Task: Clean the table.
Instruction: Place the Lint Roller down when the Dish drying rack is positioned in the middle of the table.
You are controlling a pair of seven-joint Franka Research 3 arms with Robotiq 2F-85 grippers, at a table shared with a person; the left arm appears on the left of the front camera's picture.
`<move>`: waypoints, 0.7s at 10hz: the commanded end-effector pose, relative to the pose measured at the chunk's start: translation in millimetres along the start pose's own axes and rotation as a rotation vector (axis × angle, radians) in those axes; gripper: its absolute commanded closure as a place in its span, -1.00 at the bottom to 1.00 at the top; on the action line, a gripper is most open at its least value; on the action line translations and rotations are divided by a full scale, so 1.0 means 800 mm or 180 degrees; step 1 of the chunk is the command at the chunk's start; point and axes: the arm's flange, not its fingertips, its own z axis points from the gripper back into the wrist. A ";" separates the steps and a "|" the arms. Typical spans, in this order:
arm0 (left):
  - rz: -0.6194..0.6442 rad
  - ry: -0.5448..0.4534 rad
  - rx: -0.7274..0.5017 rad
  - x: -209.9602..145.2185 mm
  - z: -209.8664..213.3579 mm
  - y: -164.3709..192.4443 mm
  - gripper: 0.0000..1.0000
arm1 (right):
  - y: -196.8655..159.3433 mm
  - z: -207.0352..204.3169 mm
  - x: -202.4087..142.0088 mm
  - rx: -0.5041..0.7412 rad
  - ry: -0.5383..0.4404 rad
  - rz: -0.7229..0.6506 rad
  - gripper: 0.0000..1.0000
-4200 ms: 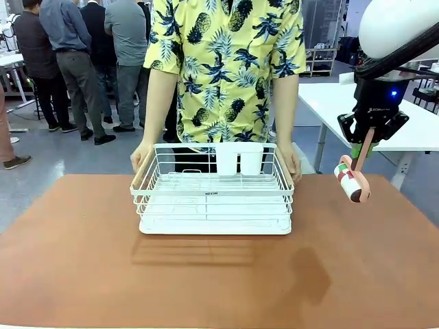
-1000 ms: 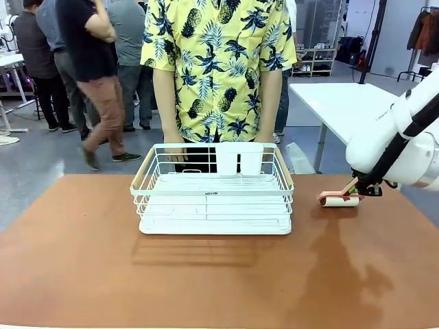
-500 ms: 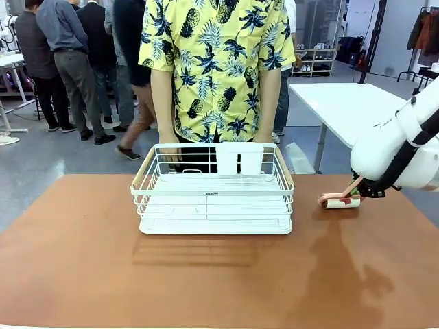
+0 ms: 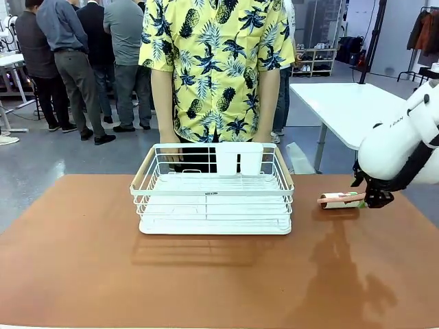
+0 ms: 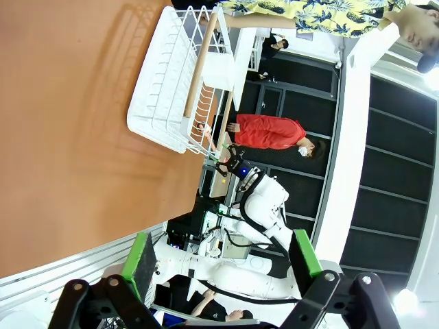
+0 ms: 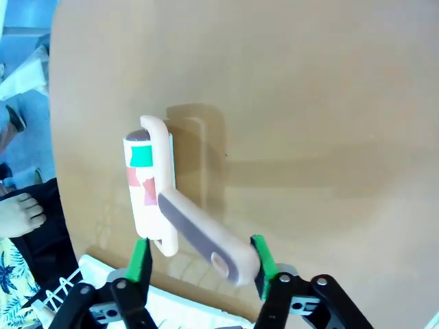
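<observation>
Table (image 4: pixel 82 274): reddish-brown top spanning the lower half of the front view, left edge to right edge. A white wire rack (image 4: pixel 212 188) stands on it at centre frame, with a white cup holder on its far rim. A person in a yellow pineapple-print shirt (image 4: pixel 216 65) stands behind the rack at upper centre, hands hidden behind the rack's far rim.

Right gripper (image 4: pixel 374 197): located at the right edge of the front view, low over the table. It is releasing a lint roller's handle. The roller lies horizontally, with its drum on the table surface just right of the rack and apart from it. In the right wrist view, the pink handle (image 6: pixel 206 240) passes between the green pads (image 6: pixel 140 260) at the bottom of the frame, jaws partly open around it. The drum (image 6: pixel 144 192), white with red and green marks, lies on the table at left centre of that frame and casts a shadow to its right.

Left gripper (image 5: pixel 219 264): in the left wrist view, the green-padded fingers (image 5: pixel 139 264) rise from the bottom edge, spread wide with nothing between them. The table fills the upper left of that frame, and the rack (image 5: pixel 175 82) appears at upper centre, seen sideways.
</observation>
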 end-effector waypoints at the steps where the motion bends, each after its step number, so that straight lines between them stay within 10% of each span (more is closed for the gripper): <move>1: -0.0014 -0.0012 -0.0035 -0.002 0.003 0.000 -1.00 | -0.012 0.009 -0.038 -0.0090 -0.0107 -0.0119 -1.00; 7: -0.0014 -0.0012 -0.0035 -0.002 0.003 0.000 -1.00 | -0.018 0.028 -0.037 -0.0260 0.0014 -0.0080 -1.00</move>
